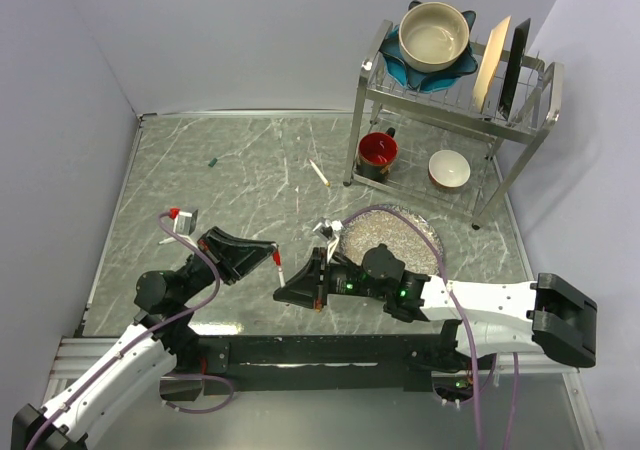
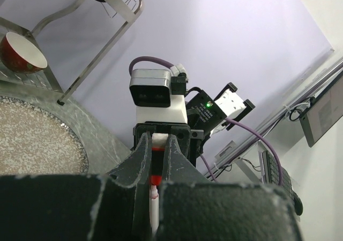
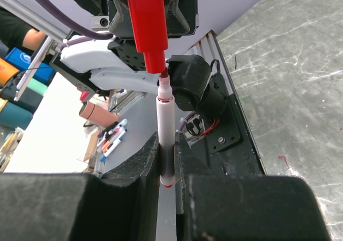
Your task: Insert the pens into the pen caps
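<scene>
Left end effector (image 1: 272,254) was shut on the red cap (image 1: 275,258) in the top view, and the right end effector (image 1: 288,290) was shut on a white pen (image 1: 281,273), both near the front edge of the bench (image 1: 250,190). A sparkly round mat (image 1: 400,232) lay just beside the right one. Farther back lay open bench, with another pen (image 1: 319,172) and a dark green cap (image 1: 213,160) well apart. From the left wrist, the cap sat pinched between the fingers (image 2: 140,163). From the right wrist, the pen's red tip was right at the cap's mouth.
</scene>
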`<state>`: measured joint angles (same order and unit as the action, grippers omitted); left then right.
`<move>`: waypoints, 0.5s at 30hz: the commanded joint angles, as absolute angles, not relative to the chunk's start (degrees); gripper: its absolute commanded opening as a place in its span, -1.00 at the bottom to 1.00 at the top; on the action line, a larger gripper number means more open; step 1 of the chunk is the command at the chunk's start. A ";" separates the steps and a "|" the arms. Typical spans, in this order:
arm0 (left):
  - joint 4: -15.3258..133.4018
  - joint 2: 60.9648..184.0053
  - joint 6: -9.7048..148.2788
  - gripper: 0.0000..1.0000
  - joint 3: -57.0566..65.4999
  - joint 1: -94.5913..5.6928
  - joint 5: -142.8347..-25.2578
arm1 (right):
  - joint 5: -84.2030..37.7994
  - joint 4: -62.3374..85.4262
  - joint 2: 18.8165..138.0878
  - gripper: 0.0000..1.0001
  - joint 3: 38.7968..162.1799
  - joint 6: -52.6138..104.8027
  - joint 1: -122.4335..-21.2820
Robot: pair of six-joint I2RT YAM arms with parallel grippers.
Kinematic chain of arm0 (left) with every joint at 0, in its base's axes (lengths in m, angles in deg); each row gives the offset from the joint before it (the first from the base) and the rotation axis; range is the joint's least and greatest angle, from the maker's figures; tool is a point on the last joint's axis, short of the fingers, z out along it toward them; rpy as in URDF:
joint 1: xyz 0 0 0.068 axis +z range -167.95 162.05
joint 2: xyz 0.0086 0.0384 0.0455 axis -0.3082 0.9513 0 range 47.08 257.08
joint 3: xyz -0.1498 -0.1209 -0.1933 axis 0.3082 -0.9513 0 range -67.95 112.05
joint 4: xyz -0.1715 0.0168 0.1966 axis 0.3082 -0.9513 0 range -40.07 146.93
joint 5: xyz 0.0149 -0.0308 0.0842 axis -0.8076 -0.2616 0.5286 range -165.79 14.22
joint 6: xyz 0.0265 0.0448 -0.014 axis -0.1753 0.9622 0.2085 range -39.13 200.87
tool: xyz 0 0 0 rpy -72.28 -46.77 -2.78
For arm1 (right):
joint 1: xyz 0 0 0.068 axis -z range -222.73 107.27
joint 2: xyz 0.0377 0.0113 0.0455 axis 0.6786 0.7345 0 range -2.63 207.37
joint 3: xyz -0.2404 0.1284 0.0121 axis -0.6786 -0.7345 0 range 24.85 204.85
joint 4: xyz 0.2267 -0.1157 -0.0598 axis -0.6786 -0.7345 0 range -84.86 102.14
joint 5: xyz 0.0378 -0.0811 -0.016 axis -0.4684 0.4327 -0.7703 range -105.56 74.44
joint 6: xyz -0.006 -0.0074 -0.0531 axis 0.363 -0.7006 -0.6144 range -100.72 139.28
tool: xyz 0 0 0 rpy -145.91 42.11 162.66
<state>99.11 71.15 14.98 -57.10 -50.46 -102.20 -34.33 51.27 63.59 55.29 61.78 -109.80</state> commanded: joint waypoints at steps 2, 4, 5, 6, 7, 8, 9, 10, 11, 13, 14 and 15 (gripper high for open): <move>99.56 70.81 14.42 -0.98 -57.31 -51.08 -101.89 | -32.79 53.97 62.32 -1.00 58.96 61.03 -110.06; 99.03 70.81 14.60 -0.98 -57.05 -51.08 -101.36 | -33.05 54.06 62.67 -1.00 59.30 61.29 -110.06; 98.86 70.98 14.77 -0.98 -56.96 -51.17 -101.10 | -33.31 53.89 62.85 -1.00 59.39 61.38 -109.97; 98.51 70.99 14.86 -0.98 -56.87 -51.17 -100.58 | -33.31 53.80 63.11 -1.00 59.48 61.47 -110.05; 98.33 70.90 15.03 -0.98 -56.70 -51.17 -100.40 | -33.23 53.63 63.37 -1.00 59.66 61.47 -110.06; 98.33 70.90 15.21 -0.98 -56.70 -51.17 -100.31 | -33.05 53.10 63.46 -1.00 59.75 61.47 -109.97; 97.72 70.90 15.47 -0.98 -56.35 -51.17 -100.48 | -33.05 53.01 63.73 -1.00 59.83 61.47 -110.05; 97.11 70.90 16.00 -0.98 -56.08 -51.17 -100.40 | -33.14 52.92 63.82 -1.00 59.83 61.55 -110.06; 96.49 70.81 16.18 -0.98 -56.00 -51.17 -100.31 | -33.14 52.83 63.90 -1.00 59.83 61.64 -110.06; 95.70 70.46 16.62 -0.98 -55.91 -51.17 -100.13 | -32.96 52.75 63.64 -1.00 59.83 61.47 -110.05; 95.17 70.37 16.79 -0.98 -55.99 -51.17 -99.87 | -32.79 52.22 63.64 -1.00 59.92 61.55 -109.97; 94.82 70.28 16.88 -0.98 -55.91 -51.17 -99.78 | -32.44 51.78 63.64 -1.00 60.10 61.47 -110.05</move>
<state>97.34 71.13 15.33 -57.10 -50.83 -99.95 -33.95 49.81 64.24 56.60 61.82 -109.82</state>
